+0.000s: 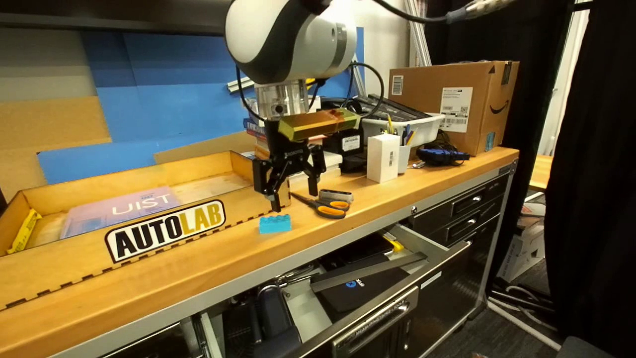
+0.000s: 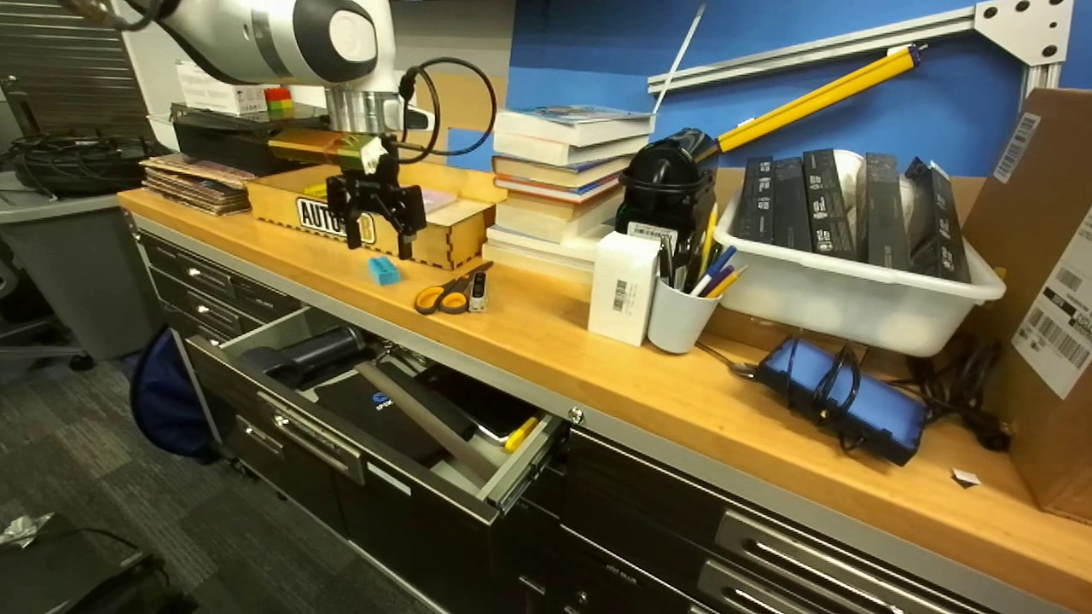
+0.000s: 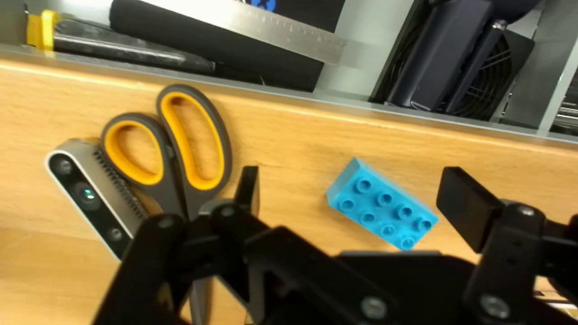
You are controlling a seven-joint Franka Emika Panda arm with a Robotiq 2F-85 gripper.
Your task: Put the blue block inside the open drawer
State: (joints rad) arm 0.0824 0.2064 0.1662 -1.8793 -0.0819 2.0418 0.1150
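I judge this pre-grasp: gripper (image 1: 294,195) spread wide, holding nothing. The blue block (image 3: 381,205) sits near the scissors (image 3: 198,194); the open drawer (image 1: 309,304) lies below them. I should next square up, descend, close.

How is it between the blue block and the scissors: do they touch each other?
Apart. The wrist view shows it: wooden worktop is visible between the blue block and the scissors. Both exterior views show this gap.

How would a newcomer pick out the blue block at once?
On the wooden worktop, find the AUTOLAB tray. The blue block lies between the tray and the open drawer. Unlike the grey-and-orange scissors nearby, it is light blue with eight round studs.
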